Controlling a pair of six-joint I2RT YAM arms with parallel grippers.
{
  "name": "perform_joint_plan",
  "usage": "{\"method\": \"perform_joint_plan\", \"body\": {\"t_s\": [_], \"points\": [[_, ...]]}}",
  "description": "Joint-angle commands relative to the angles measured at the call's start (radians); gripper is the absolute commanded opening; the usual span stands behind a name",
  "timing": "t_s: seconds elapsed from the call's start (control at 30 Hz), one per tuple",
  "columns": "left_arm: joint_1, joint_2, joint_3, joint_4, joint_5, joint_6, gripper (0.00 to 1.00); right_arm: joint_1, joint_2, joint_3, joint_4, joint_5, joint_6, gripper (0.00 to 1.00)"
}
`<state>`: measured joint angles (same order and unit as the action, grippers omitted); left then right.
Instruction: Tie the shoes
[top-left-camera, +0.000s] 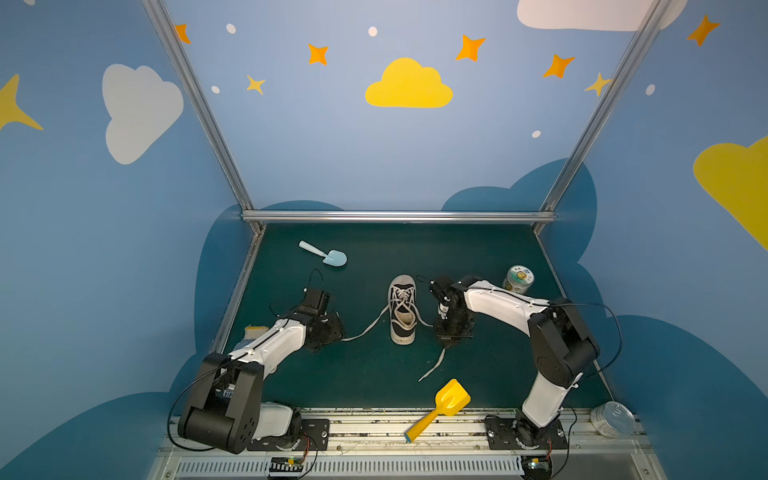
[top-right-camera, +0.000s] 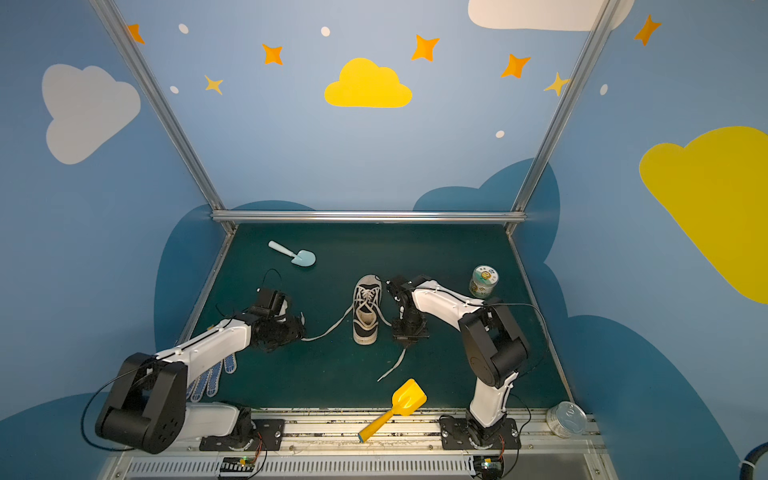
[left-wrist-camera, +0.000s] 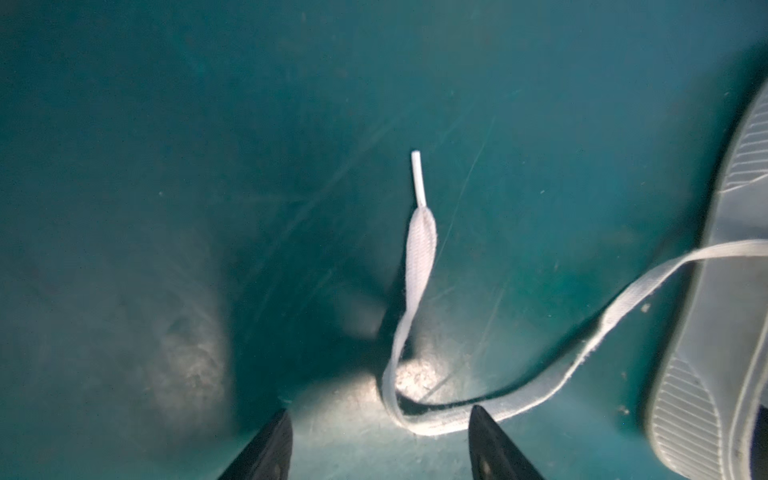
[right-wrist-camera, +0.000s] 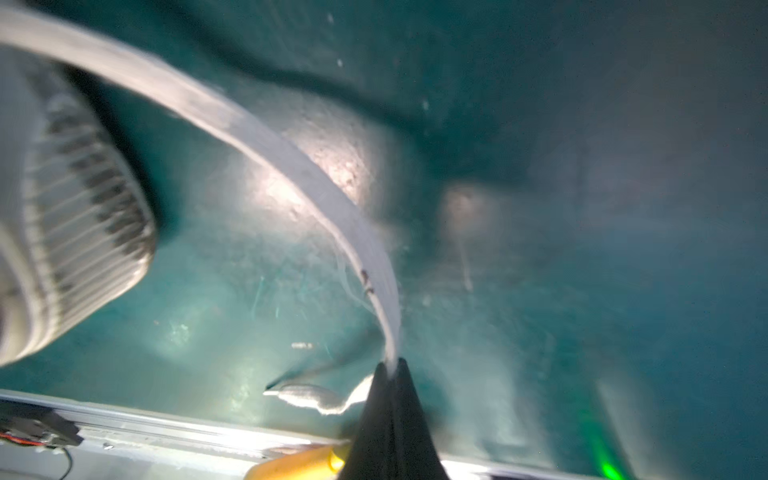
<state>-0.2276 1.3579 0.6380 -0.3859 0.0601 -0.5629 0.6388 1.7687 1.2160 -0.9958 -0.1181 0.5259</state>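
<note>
The shoe (top-left-camera: 402, 309) (top-right-camera: 366, 309), black canvas with a white sole and toe cap, stands mid-mat with its toe toward the back wall. Its left lace (top-left-camera: 365, 330) (left-wrist-camera: 419, 253) runs across the mat to my left gripper (top-left-camera: 338, 332) (left-wrist-camera: 380, 415). That gripper is open, and a bend of the lace lies on the mat between its fingertips (left-wrist-camera: 478, 419), unclamped. My right gripper (top-left-camera: 446, 343) (right-wrist-camera: 390, 365) is shut on the right lace (right-wrist-camera: 291, 166) beside the shoe's heel. The lace's free end (top-left-camera: 432, 368) trails toward the front.
A light blue toy shovel (top-left-camera: 328, 254) lies at the back left. A yellow scoop (top-left-camera: 444, 405) sits on the front edge and rail. A labelled jar (top-left-camera: 518, 280) stands behind the right arm, and a clear can (top-left-camera: 613, 417) at the front right. A dotted glove (top-right-camera: 212, 376) lies under the left arm.
</note>
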Motion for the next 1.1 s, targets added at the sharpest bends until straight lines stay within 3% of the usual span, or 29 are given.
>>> {"method": "perform_joint_plan", "body": {"t_s": [0.0, 0.13, 0.3, 0.47, 0.57, 0.87, 1.07], "points": [[-0.002, 0.008, 0.029, -0.023, 0.009, 0.007, 0.67, -0.026, -0.042, 0.097, -0.128, 0.106, -0.054, 0.0], [-0.002, 0.015, 0.037, -0.025, 0.009, 0.004, 0.67, -0.04, 0.015, 0.28, -0.211, 0.211, -0.124, 0.0], [-0.002, 0.012, 0.04, -0.03, 0.009, 0.002, 0.67, -0.029, 0.18, 0.645, -0.333, 0.33, -0.248, 0.0], [-0.003, -0.006, 0.029, -0.039, 0.008, -0.001, 0.67, 0.014, 0.291, 0.863, -0.308, 0.335, -0.353, 0.0], [-0.003, -0.016, 0.016, -0.039, 0.006, -0.006, 0.67, 0.052, 0.351, 0.986, -0.271, 0.28, -0.393, 0.0], [-0.002, -0.029, 0.018, -0.056, 0.012, -0.004, 0.67, 0.189, 0.419, 1.048, -0.086, 0.321, -0.655, 0.0], [-0.002, -0.031, 0.023, -0.067, 0.011, 0.003, 0.67, 0.215, 0.451, 1.044, -0.024, 0.521, -0.857, 0.0]]}}
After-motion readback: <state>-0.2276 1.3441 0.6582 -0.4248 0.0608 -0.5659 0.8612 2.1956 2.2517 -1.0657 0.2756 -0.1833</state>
